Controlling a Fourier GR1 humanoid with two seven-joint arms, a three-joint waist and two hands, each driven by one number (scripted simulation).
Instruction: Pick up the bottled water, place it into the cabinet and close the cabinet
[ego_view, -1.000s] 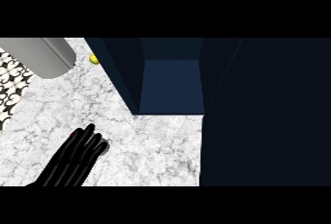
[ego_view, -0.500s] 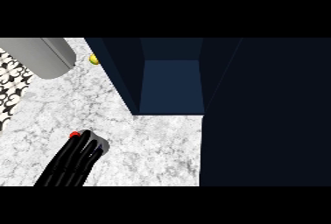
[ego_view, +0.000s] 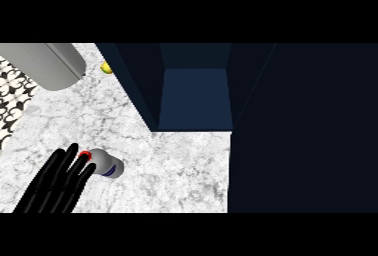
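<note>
On the white marble counter, veined in soft grey, the water bottle stands upright near the lower left of the head view, well apart from the cabinet. It is a short, rounded cylinder of pale, cloudy plastic with a red cap at its upper left end and a thin dark blue band near its other end. The left hand, matte black and slender, comes up from the lower edge with its fingers long, straight and close together, spread flat rather than curled; their tips lie against the bottle's cap end and side, touching it without wrapping round it. The cabinet stands open ahead of the bottle, a deep box of smooth navy panels with a slightly lighter blue floor inside, and its tall dark door fills the right side of the view as one flat, plain surface. At the upper left sits a smooth grey rounded object, and beside it, at the left edge, a patch of black-and-white patterned surface. A small yellow object shows just beside the cabinet's left wall.
</note>
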